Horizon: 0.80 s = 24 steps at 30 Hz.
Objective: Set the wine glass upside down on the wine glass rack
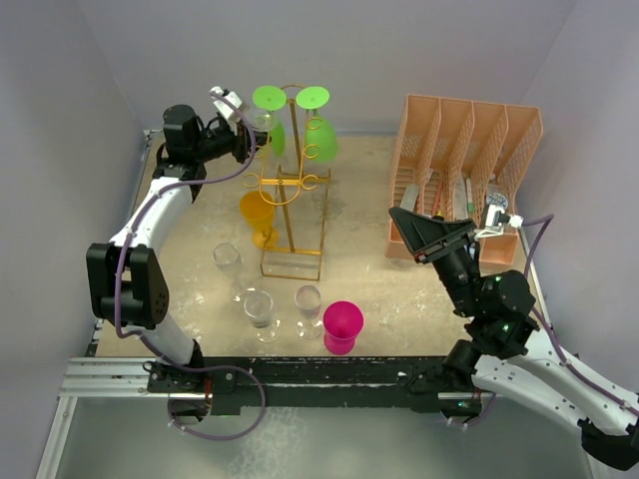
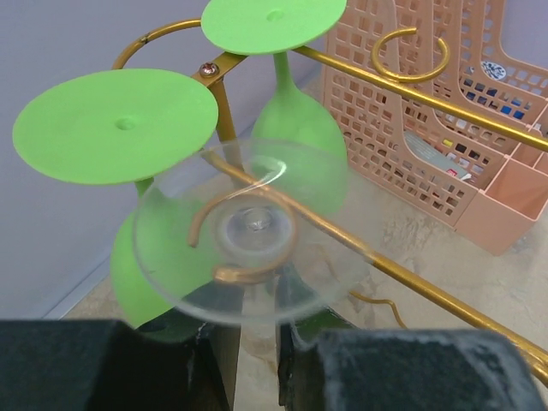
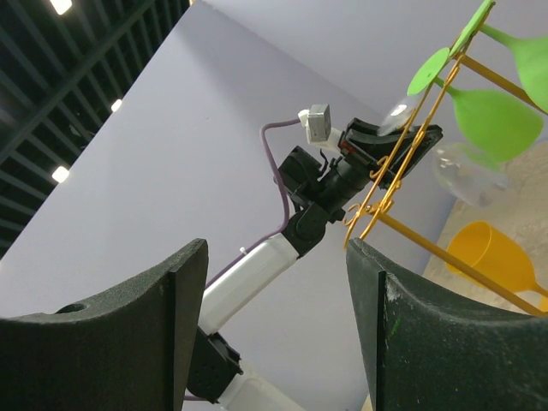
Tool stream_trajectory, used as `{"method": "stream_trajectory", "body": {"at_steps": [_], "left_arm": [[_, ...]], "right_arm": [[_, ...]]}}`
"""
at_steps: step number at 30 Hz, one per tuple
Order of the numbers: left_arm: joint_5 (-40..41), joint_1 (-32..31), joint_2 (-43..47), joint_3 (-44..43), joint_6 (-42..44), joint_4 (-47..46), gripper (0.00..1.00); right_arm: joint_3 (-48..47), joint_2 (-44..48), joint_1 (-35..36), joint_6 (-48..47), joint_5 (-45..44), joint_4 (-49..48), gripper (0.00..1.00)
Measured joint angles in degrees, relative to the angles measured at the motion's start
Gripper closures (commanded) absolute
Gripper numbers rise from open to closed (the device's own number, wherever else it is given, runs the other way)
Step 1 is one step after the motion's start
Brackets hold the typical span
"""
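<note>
While flanking the wine glass [image 2: 257, 224] hung upside down on the wine glass rack [image 1: 292, 200], far left, cannot tell left gripper's [image 2: 255, 360] jaws clamped or loose; right gripper's [image 3: 276, 257] jaws apart

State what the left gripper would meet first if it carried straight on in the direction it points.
The clear wine glass hanging on the wine glass rack, right before the left gripper, perhaps already touching. The green glasses seem just beyond; depth is unclear.
</note>
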<state>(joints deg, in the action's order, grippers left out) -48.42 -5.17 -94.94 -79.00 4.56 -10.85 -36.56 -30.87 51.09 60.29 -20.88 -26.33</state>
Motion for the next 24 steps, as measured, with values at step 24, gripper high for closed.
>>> {"method": "stream_trajectory", "body": {"at_steps": [24], "left_arm": [[2.2, 2.3, 7.1, 4.7, 2.6, 2.1, 0.44]], "right_arm": [[0.0, 0.6, 0.0, 0.7, -1.1, 4.9, 0.33]]}}
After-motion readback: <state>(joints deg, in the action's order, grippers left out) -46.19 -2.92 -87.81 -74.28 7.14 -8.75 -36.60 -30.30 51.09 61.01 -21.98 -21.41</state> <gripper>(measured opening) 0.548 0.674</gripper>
